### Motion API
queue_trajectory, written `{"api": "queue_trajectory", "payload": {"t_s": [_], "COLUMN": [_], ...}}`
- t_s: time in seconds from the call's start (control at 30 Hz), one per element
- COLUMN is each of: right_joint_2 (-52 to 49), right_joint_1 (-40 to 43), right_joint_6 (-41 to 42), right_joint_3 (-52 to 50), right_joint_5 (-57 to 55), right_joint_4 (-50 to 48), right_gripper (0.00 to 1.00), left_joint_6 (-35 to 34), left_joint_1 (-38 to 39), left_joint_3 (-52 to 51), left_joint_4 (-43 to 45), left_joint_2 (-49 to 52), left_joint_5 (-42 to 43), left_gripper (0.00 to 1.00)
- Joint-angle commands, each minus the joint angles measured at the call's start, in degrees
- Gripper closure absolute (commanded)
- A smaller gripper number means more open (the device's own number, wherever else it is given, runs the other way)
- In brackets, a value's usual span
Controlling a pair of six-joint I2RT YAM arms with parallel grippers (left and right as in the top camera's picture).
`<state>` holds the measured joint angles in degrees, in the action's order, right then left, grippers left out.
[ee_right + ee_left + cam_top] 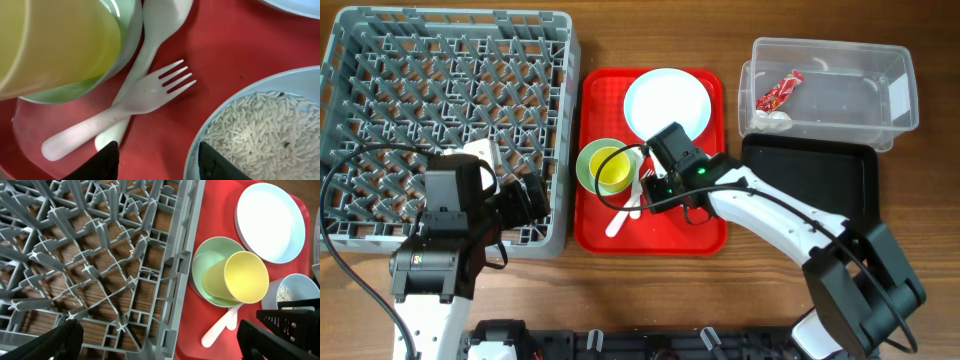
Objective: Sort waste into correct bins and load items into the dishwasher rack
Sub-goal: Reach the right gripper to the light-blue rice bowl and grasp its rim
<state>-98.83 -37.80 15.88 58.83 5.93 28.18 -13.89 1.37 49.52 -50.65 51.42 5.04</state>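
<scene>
The grey dishwasher rack (450, 120) stands at the left. On the red tray are a pale-blue plate (667, 100), a green bowl (592, 168) with a tilted yellow cup (612, 170) in it, and a white fork and spoon (625, 212). My right gripper (655, 185) is open and low over the tray. In the right wrist view its fingers (160, 165) straddle the rim of the blue bowl (200, 135) holding rice (265, 130), beside the fork (145, 92) and spoon (155, 30). My left gripper (525, 200) is open and empty over the rack's front right corner (160, 345).
The clear tub (895, 95) at the back right holds the red wrapper (778, 92) and white scrap (775, 118). The black tray (815, 190) lies in front of it. The red tray (705, 235) sits between the rack and the black tray.
</scene>
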Motion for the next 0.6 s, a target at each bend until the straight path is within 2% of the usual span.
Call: {"api": "queue_trajectory", "payload": {"t_s": [0.0,0.07,0.27,0.57], "right_joint_2": [-1.9,-2.8,-3.3,-3.3], "right_joint_1": [-0.1,-0.1,-0.1,-0.1], "right_joint_6": [2.7,3.2,3.8,5.0], "right_joint_3": [-0.5,-0.5,-0.5,-0.5], "right_joint_5": [-2.9,-2.9,-2.9,-3.6], "right_joint_4": [-0.3,-0.3,0.2,0.9], "right_gripper": [0.57,0.63,0.66,0.77], "left_joint_6": [-0.3,-0.3,-0.3,-0.3], "left_joint_1": [-0.4,-0.4,-0.4,-0.4], "left_joint_3": [1.1,1.1,1.1,1.1], "left_joint_4": [0.0,0.0,0.0,0.0], "left_joint_2": [-0.3,-0.3,-0.3,-0.3], "left_joint_5": [0.7,0.7,0.7,0.7], "left_gripper": [0.00,0.00,0.00,0.00]}}
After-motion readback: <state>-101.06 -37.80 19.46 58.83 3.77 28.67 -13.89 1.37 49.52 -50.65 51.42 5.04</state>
